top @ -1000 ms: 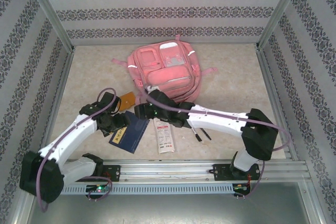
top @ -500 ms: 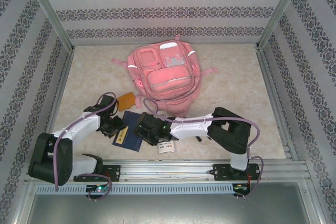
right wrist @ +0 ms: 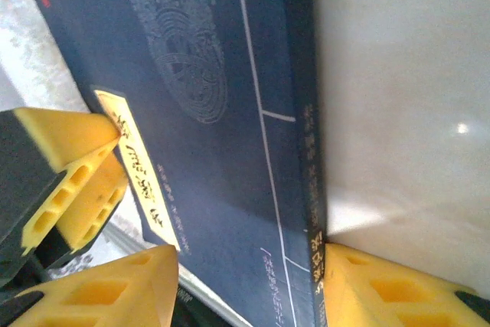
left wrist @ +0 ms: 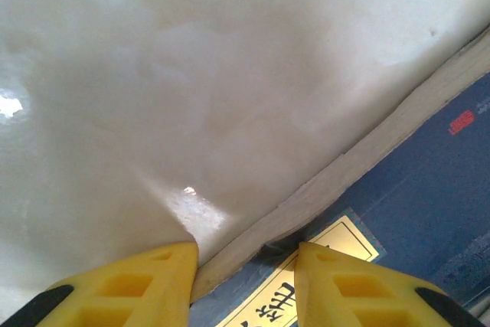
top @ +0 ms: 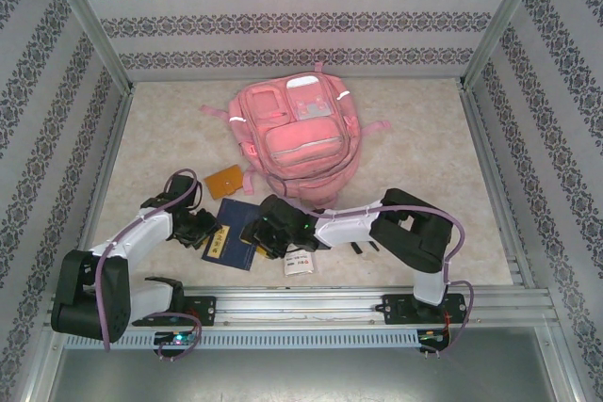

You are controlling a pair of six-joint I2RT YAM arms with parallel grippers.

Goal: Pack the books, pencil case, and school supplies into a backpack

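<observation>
Navy booklet lies on the table, just in front of the pink backpack. The left gripper and right gripper straddle its opposite edges, jaws partly apart; whether either pinches it, I cannot tell. Probably best: work one finger under an edge, clamp firmly, lift level. The right arm covers most of the white pack. The backpack's opening is hard to make out.
</observation>
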